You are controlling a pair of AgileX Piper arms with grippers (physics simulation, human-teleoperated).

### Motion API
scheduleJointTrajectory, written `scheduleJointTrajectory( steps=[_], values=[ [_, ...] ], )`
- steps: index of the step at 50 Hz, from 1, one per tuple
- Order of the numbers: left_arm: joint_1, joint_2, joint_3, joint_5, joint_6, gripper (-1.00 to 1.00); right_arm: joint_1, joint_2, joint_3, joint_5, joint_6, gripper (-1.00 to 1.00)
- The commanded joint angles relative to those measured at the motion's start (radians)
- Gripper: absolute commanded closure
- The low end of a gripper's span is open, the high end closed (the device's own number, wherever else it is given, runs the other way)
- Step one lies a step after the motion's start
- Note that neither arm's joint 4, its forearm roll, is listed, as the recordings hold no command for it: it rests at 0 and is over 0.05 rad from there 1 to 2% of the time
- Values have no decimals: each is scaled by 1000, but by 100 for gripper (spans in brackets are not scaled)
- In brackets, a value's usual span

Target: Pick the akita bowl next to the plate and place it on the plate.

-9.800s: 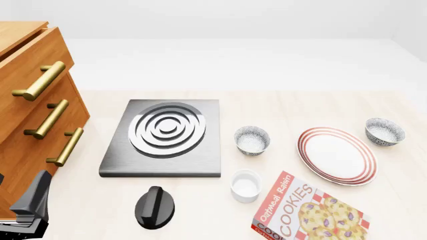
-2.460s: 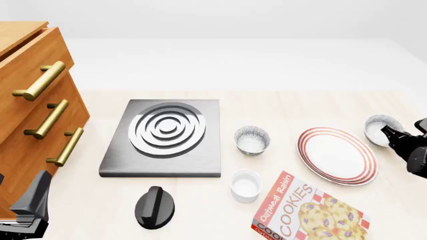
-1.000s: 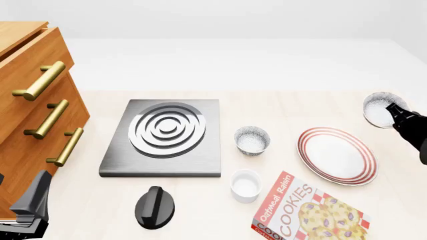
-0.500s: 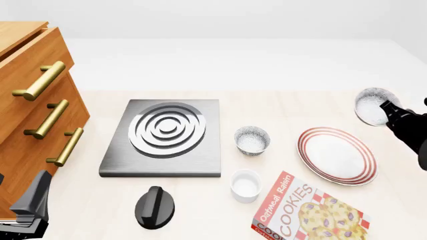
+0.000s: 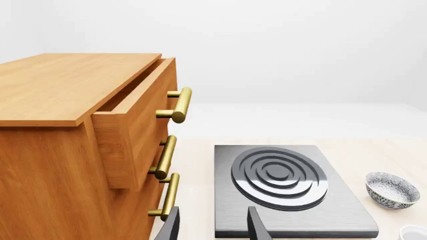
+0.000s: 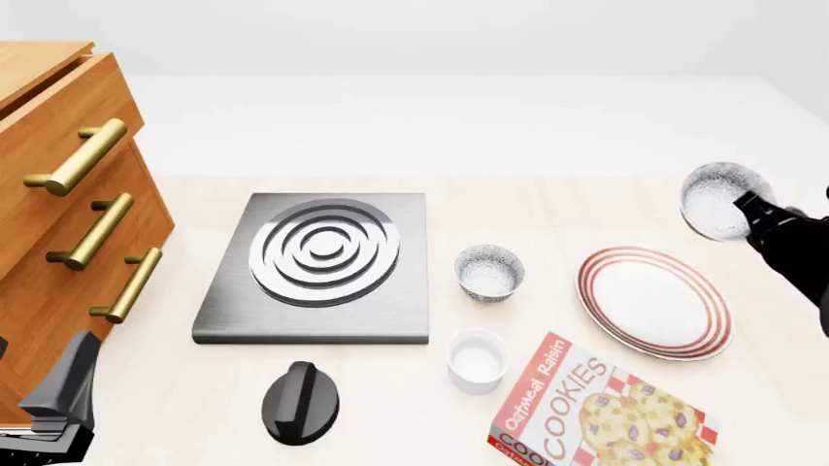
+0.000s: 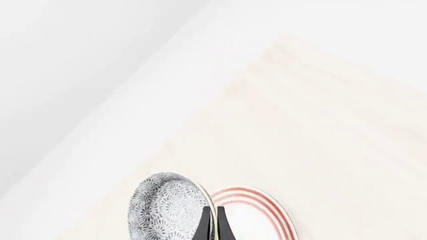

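- The akita bowl [image 6: 723,200] looks small, light, stiff and glazed, likely slippery and breakable; its thin rim is the natural hold.
- The right gripper [image 7: 213,224] is pinched on that rim, with the bowl tipped on edge at its tip, to its left.
- The bowl hangs in the air just beyond the far right edge of the plate [image 6: 654,301], not yet over it.
- The left gripper [image 5: 212,231] idles near left, fingers apart, holding nothing.
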Motion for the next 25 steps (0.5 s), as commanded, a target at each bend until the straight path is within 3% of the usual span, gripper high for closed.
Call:
scheduleJointTrajectory(
  steps=[1,25],
  values=[
    [0,0,0,0,0,-100,26,-64,37,11,4,100],
    [0,0,0,0,0,-100,38,-72,127,-47,-1,100]
  ],
)
